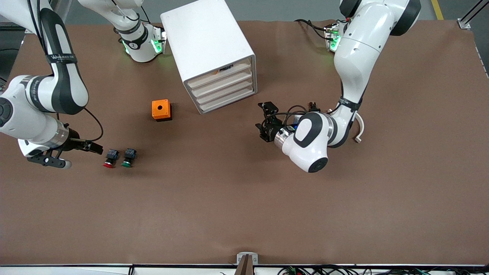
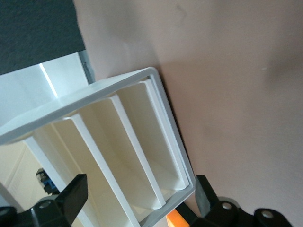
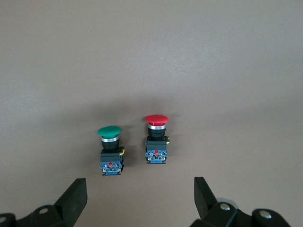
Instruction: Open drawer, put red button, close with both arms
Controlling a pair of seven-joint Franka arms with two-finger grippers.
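The red button (image 1: 109,159) lies on the brown table beside the identical green button (image 1: 128,158), toward the right arm's end. Both show in the right wrist view, the red button (image 3: 156,139) and the green button (image 3: 111,149). My right gripper (image 1: 96,148) is open and empty, raised short of the red button, not touching it; its fingers (image 3: 75,195) frame bare table short of the buttons. The white drawer cabinet (image 1: 214,49) stands at mid-table, its drawers (image 1: 225,88) shut. My left gripper (image 1: 262,120) is open and empty in front of the drawers, which fill the lower left of the left wrist view (image 2: 118,156).
An orange box (image 1: 161,110) with a round hole on top stands beside the cabinet toward the right arm's end, between cabinet and buttons; a corner shows in the left wrist view (image 2: 176,219). The brown table (image 1: 244,214) stretches wide toward the front camera.
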